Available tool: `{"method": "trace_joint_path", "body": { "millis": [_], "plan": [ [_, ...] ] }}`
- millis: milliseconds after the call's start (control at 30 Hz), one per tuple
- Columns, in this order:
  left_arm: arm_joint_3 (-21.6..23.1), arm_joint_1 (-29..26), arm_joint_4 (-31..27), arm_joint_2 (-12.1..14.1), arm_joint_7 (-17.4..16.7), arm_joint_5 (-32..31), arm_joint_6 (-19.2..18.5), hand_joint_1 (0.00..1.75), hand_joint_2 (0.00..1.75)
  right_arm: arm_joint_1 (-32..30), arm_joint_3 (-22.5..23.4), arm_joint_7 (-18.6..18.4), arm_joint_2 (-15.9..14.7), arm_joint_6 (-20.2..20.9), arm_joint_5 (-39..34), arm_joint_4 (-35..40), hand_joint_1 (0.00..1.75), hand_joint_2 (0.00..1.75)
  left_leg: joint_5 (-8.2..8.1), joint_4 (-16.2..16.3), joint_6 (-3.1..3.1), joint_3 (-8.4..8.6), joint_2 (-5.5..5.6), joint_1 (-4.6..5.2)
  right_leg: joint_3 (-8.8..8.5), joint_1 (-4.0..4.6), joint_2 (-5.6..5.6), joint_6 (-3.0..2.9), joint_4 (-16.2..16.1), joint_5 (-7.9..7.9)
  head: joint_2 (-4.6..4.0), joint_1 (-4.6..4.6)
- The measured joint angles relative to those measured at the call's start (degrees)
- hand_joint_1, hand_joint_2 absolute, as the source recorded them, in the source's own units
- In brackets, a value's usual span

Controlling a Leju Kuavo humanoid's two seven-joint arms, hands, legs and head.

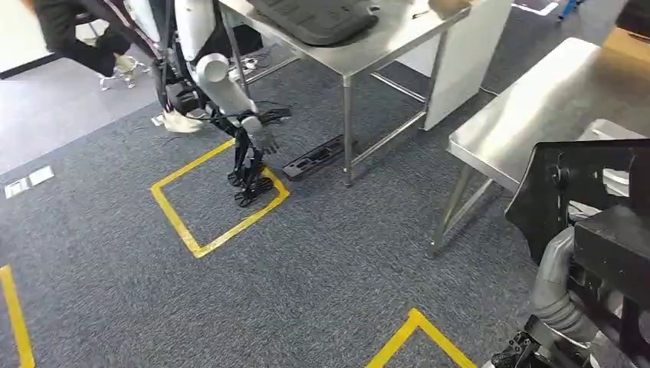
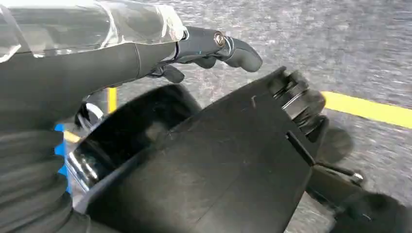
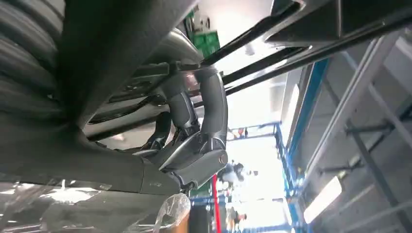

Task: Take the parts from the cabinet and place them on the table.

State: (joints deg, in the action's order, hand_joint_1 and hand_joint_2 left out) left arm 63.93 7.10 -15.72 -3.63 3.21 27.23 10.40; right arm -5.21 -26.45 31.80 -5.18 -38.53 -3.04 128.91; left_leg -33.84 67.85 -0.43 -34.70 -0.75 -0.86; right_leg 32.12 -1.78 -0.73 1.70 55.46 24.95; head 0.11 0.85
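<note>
**A:** Where's your part?

**B:** You've got the large black flat plastic part (image 1: 582,184) at the lower right of the head view, held up by your right hand (image 1: 553,287). It overlaps the near edge of the steel tabletop (image 1: 536,107) on the right. Can't tell if it touches.

**A:** Right fingers?

**B:** In the right wrist view your fingers (image 3: 214,102) are curled tight round a black bar of the part, upper centre of that frame. Solid hold.

**A:** Left hand?

**B:** In the left wrist view your left hand (image 2: 121,53) hangs over the grey carpet floor (image 2: 340,43). Its fingers (image 2: 238,51) are stretched out with the tips bent, and there's nothing between them.

**A:** Anything else around you?

**B:** A white humanoid robot (image 1: 207,61) stands at the upper left, on a yellow tape square (image 1: 215,230). A second steel table (image 1: 368,50) at top centre carries a dark grey moulded tray (image 1: 314,19). A long black piece (image 1: 314,157) lies on the carpet by that table's leg.
</note>
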Motion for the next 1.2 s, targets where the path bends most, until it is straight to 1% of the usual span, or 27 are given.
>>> {"method": "trace_joint_path", "body": {
  "millis": [33, 67, 100, 167, 200, 233, 367, 400, 433, 467, 533, 567, 600, 633, 667, 700, 733, 800, 900, 933, 967, 1000, 1033, 1067, 1100, 1133, 1200],
  "plan": [
    [-0.02, 0.34, 0.0, 0.02, 0.0, 0.13, -0.15, 0.0, 1.75, -0.15, 0.04, 0.02, 0.13, 0.0, 0.0, 0.0, 1.75, 1.75, -1.35, 4.33, 0.12, -1.95, 0.16, 0.05, 0.15, -0.01, -0.77, -0.17, 0.02, -0.1, 0.02, -0.04],
    [-0.02, 0.51, 0.0, 0.02, -0.02, 0.13, -0.18, 0.0, 1.75, -0.29, 0.04, 0.04, 0.22, 0.0, 0.0, 0.02, 1.75, 1.75, -1.29, 5.88, 0.28, -2.68, 0.19, 0.14, 0.24, 0.01, -1.64, -0.41, 0.02, -0.22, 0.0, -0.07],
    [-0.02, 0.49, 0.0, 0.02, -0.07, 0.11, -0.2, 0.0, 1.75, -0.39, 0.07, 0.09, 0.37, 0.0, 0.0, 0.02, 1.75, 1.75, -0.06, 4.4, 0.45, -1.92, 0.2, 0.19, 0.24, 0.04, -2.39, -0.45, 0.02, -0.25, 0.02, -0.07],
    [0.02, 0.28, 0.0, 0.02, -0.13, 0.0, -0.37, 0.0, 1.75, -0.52, 0.13, 0.33, 0.68, 0.0, 0.02, 0.04, 1.75, 1.75, 4.78, -4.85, 1.13, 2.66, 0.87, 0.2, 0.16, 0.03, -4.21, -0.55, 0.01, -0.38, 0.02, -0.09],
    [0.06, 0.15, 0.04, 0.02, -0.15, -0.04, -0.59, 0.0, 1.75, -0.53, 0.24, 0.44, 0.88, 0.0, 0.15, 0.09, 1.75, 1.75, 7.36, -11.07, 1.79, 5.51, 2.87, 0.39, 0.18, -0.06, -4.98, -0.47, -0.03, -0.53, 0.0, -0.07],
    [0.06, -0.05, 0.15, 0.24, -0.15, -0.04, -0.77, 0.0, 1.75, -0.55, 0.4, 0.5, 1.03, 0.02, 0.29, 0.18, 1.75, 1.75, 7.51, -14.32, 2.66, 6.81, 5.7, 0.51, 0.33, -0.21, -5.63, -0.29, -0.03, -0.69, 0.02, -0.07],
    [0.06, 0.0, 0.2, 0.28, 0.02, 0.07, -0.9, 0.0, 1.75, -1.12, 0.88, 0.52, 1.51, 0.0, 1.03, 0.24, 1.75, 1.75, 8.08, -15.65, 3.37, 7.1, 4.23, 0.93, 1.03, -0.62, -8.01, 1.56, -0.95, -1.63, 0.0, -0.29],
    [0.06, 0.06, 0.22, 0.24, 0.02, 0.04, -0.92, 0.0, 1.75, -1.2, 0.94, 0.52, 1.53, 0.0, 1.2, 0.31, 1.75, 1.75, 9.22, -17.34, 2.84, 7.68, 3.44, -0.09, 1.14, -0.58, -5.83, 1.33, -0.23, -1.41, 0.0, -0.26],
    [0.09, -0.12, 0.22, 0.24, 0.02, -0.04, -0.94, 0.0, 1.75, -1.21, 1.11, 0.59, 1.55, 0.0, 1.36, 0.44, 1.75, 1.75, 9.48, -17.97, 2.79, 7.98, 2.95, 0.19, 2.14, 0.13, -2.08, 1.38, 1.39, 0.16, 0.0, 0.04],
    [0.09, -0.25, 0.22, 0.24, 0.02, 0.02, -0.94, 0.0, 1.75, -1.03, 1.12, 0.59, 1.55, 0.0, 1.38, 0.52, 1.75, 1.75, 9.6, -17.96, 2.95, 7.91, 2.06, 0.17, 4.06, -0.09, -0.53, 1.53, 5.4, 2.84, 0.0, 0.11],
    [0.09, -0.31, 0.24, 0.24, 0.02, 0.06, -1.16, 0.0, 1.75, -1.2, 1.2, 0.48, 1.69, 0.0, 1.4, 0.52, 1.75, 1.75, 9.56, -17.91, 2.91, 7.86, 0.45, 0.21, 8.05, -0.2, 0.01, 2.05, 14.36, 6.91, 0.0, 0.15],
    [0.09, -0.28, 0.24, 0.24, 0.04, 0.07, -1.29, 0.0, 1.75, -1.21, 1.27, 0.46, 1.69, 0.0, 1.51, 0.52, 1.75, 1.75, 9.5, -17.79, 2.81, 7.78, -0.34, 0.19, 9.17, -0.21, 0.03, 2.38, 16.83, 7.32, 0.02, 0.18],
    [0.11, -0.28, 0.24, 0.24, 0.04, 0.07, -1.49, 0.0, 1.75, -1.21, 1.38, 0.39, 1.71, 0.0, 1.75, 0.52, 1.75, 1.75, 9.38, -17.72, 2.64, 7.8, -1.1, 0.09, 8.77, -0.4, 0.17, 2.73, 16.21, 6.34, 0.02, 0.15],
    [0.13, -0.27, 0.24, 0.19, 0.04, 0.07, -1.75, 0.0, 1.75, -1.21, 1.44, 0.39, 1.71, 0.0, 1.88, 0.52, 1.75, 1.75, 9.14, -17.46, 2.29, 7.81, -1.81, -0.09, 6.87, -0.63, 0.5, 3.15, 12.88, 4.34, 0.02, 0.15],
    [0.13, -0.24, 0.24, 0.2, 0.04, 0.07, -1.88, 0.0, 1.75, -1.21, 1.47, 0.39, 1.71, 0.0, 1.88, 0.52, 1.75, 1.75, 8.79, -16.93, 1.78, 7.77, -2.35, -0.42, 4.04, -0.84, 1.07, 3.56, 7.91, 1.98, 0.02, 0.15],
    [0.13, -0.2, 0.24, 0.2, 0.04, 0.06, -1.9, 0.0, 1.75, -1.21, 1.49, 0.39, 1.75, 0.0, 1.9, 0.52, 1.75, 1.75, 8.13, -15.95, 1.05, 7.67, -2.88, -0.76, 0.75, -1.14, 2.69, 4.21, 2.29, -0.22, 0.0, 0.15],
    [0.13, -0.11, 0.28, 0.35, 0.04, 0.07, -1.9, 0.0, 1.75, -1.19, 1.53, 0.39, 1.77, 0.0, 1.9, 0.48, 1.75, 1.75, 7.45, -15.0, 0.32, 7.5, -3.2, -0.28, 0.22, -0.72, 4.1, 4.36, 1.33, 1.02, 0.0, 0.18],
    [0.22, -0.22, 0.37, 0.41, 0.04, 0.0, -1.92, 0.0, 1.75, -1.21, 1.64, 0.24, 2.08, 0.0, 1.99, 0.74, 1.75, 1.75, 6.59, -14.15, -0.02, 6.98, -3.64, -0.16, 0.67, -0.99, 2.96, 1.94, 1.82, 0.92, 0.02, 0.2],
    [0.22, -0.04, 0.37, 0.41, 0.06, 0.06, -1.92, 0.0, 1.75, -1.24, 1.71, 0.17, 2.25, 0.0, 2.05, 0.74, 1.75, 1.75, 6.19, -13.69, -0.36, 7.09, -3.92, -0.78, 1.1, -0.67, 1.54, 0.79, 1.82, 0.67, 0.0, -0.28],
    [0.22, 0.04, 0.37, 0.41, 0.06, 0.04, -1.92, 0.0, 1.75, -1.24, 1.77, 0.17, 2.28, 0.0, 2.05, 0.77, 1.75, 1.75, 4.61, -12.03, -0.37, 6.46, -2.37, -0.82, 1.2, -0.65, 1.31, 0.55, 1.82, 0.52, 0.0, -0.28],
    [0.26, 0.01, 0.37, 0.37, 0.06, 0.02, -1.92, 0.0, 1.75, -1.14, 1.79, 0.17, 2.32, 0.0, 2.16, 0.79, 1.75, 1.75, 1.83, -7.49, -0.25, 4.53, -0.95, -0.71, 1.39, -0.54, 1.13, 0.26, 1.82, 0.36, 0.0, -0.37],
    [0.24, -0.03, 0.37, 0.39, 0.17, 0.11, -1.92, 0.0, 1.75, -1.15, 1.79, 0.2, 2.41, 0.0, 2.25, 0.79, 1.75, 1.75, -0.53, -2.5, -0.16, 2.22, -0.48, -0.65, 1.56, -0.47, 0.47, 0.16, 1.82, 0.32, 0.0, -0.59],
    [0.22, 0.21, 0.37, 0.39, 0.3, 0.2, -2.03, 0.0, 1.75, -1.17, 1.79, 0.17, 2.49, 0.0, 2.25, 0.79, 1.75, 1.75, -2.47, 2.53, 0.06, -0.15, -0.2, -0.45, 1.73, -0.27, 0.03, -0.05, 1.82, 0.19, 0.0, -0.63],
    [0.22, 0.47, 0.37, 0.39, 0.3, 0.24, -2.12, 0.0, 1.75, -1.16, 1.79, 0.17, 2.49, 0.0, 2.27, 0.79, 1.75, 1.75, -3.15, 5.58, 0.42, -1.61, -0.01, -0.18, 1.81, -0.06, -0.53, -0.14, 1.82, 0.13, 0.0, -0.68],
    [0.22, 0.54, 0.37, 0.37, 0.28, 0.26, -2.14, 0.0, 1.75, -1.16, 1.79, 0.17, 2.56, 0.0, 2.32, 0.79, 1.75, 1.75, -2.5, 5.89, 0.88, -1.78, 0.11, 0.12, 1.83, 0.11, -1.2, -0.3, 1.82, 0.02, 0.02, -0.68],
    [0.22, 0.48, 0.37, 0.37, 0.26, 0.31, -2.14, 0.0, 1.75, -1.16, 1.79, 0.17, 2.58, 0.0, 2.36, 0.79, 1.75, 1.75, -0.84, 3.61, 1.49, -0.76, 0.22, 0.43, 1.82, 0.36, -1.95, -0.37, 1.82, -0.03, 0.0, -0.68],
    [0.24, 0.27, 0.37, 0.28, 0.15, 0.31, -2.08, 0.0, 1.75, -1.16, 1.79, 0.24, 2.73, 0.0, 2.38, 0.83, 1.75, 1.75, 4.52, -7.0, 3.48, 3.93, 1.49, 1.37, 1.82, 0.77, -3.64, -0.54, 1.74, -0.36, 0.02, -0.63]
  ]
}}
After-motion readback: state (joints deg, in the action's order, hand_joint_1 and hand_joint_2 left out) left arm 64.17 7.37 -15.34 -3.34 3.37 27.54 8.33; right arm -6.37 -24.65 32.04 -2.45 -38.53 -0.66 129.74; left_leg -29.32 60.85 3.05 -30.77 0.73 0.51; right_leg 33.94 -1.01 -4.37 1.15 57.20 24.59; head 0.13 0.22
